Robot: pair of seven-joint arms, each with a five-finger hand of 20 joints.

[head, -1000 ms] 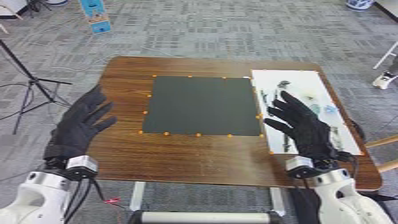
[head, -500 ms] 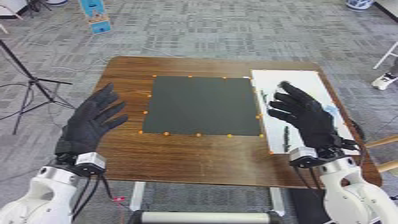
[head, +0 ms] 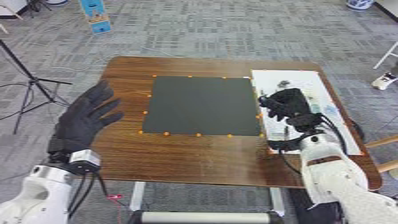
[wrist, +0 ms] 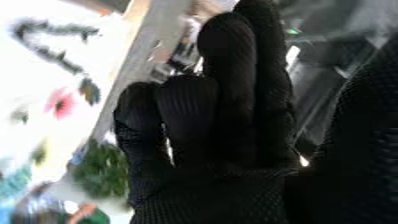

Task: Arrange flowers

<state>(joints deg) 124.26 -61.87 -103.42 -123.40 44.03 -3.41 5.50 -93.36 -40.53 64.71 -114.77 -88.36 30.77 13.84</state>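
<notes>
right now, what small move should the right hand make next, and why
Probably ease the right hand slightly forward toward the dark flower piece just beyond it: the hand is already over the white sheet where that piece lies, though its fingers are curled together.

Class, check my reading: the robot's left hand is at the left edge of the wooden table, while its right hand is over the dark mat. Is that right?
Not quite. The head view shows the right hand over the white sheet, to the right of the dark mat. The left hand is indeed at the table's left edge.
</notes>
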